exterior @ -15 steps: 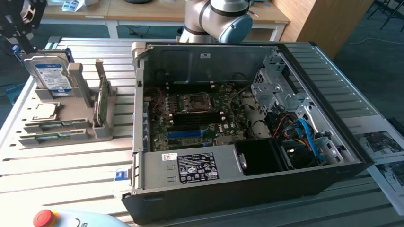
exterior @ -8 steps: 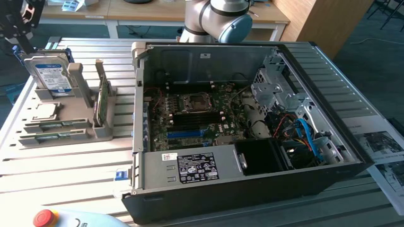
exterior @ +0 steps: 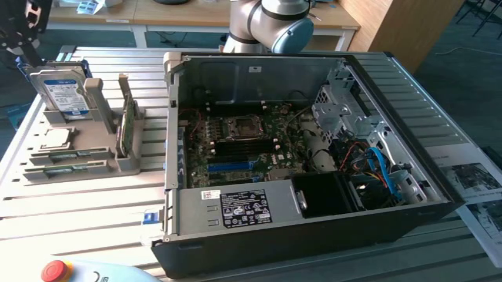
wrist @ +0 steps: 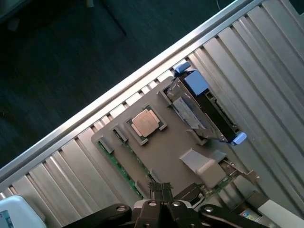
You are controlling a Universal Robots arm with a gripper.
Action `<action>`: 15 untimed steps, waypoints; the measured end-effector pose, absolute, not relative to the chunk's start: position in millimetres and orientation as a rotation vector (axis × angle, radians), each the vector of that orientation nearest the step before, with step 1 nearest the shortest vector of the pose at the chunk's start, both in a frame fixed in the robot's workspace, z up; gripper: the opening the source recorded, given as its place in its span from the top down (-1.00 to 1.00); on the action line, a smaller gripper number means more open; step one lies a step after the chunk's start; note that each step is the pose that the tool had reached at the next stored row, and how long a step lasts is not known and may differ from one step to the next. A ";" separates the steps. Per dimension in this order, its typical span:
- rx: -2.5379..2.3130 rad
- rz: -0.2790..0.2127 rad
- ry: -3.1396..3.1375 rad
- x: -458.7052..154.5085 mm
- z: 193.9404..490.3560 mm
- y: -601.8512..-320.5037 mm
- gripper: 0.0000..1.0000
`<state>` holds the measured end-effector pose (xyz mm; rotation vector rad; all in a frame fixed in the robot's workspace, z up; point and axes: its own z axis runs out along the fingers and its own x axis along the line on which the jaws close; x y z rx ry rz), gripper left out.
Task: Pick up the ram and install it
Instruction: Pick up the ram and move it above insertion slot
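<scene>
Your gripper (wrist: 160,189) hangs over the grey parts holder (wrist: 161,152) with its two ribbed fingertips (wrist: 154,188) pressed together; nothing sits between them, and it grips and touches nothing. The ram (exterior: 126,124) stands on edge in the low front steps of the holder, in the exterior view's left half; it is apart from the gripper and outside the case.

On the same holder you have a blue-labelled hard drive (exterior: 61,91) standing upright at the far end; a processor chip (exterior: 55,138) lies flat in its recess in front of the drive; thin green strips (exterior: 70,170) sit low in the holder's front steps, and those are the memory sticks. In the wrist view the processor chip sits near the holder's middle with the hard drive beyond it, and a green board edge runs along one long side of the holder.

The case lies open on its side on the slatted metal table (exterior: 94,205); inside you see the motherboard (exterior: 251,155) with its bare processor socket (exterior: 241,127), the power supply (exterior: 235,208) at the near end, and blue cables (exterior: 380,167) toward the exterior view's right. The arm's silver and blue joint (exterior: 278,23) rises behind the case; a red stop button (exterior: 56,270) sits at the near edge.
</scene>
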<state>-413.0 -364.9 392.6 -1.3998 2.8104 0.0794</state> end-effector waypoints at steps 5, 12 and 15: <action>-1.526 0.080 2.747 -413.0 392.6 -364.9 0.80; -1.700 0.079 2.646 -412.9 392.7 -365.0 0.80; -1.772 0.079 2.600 -413.0 392.7 -365.0 0.80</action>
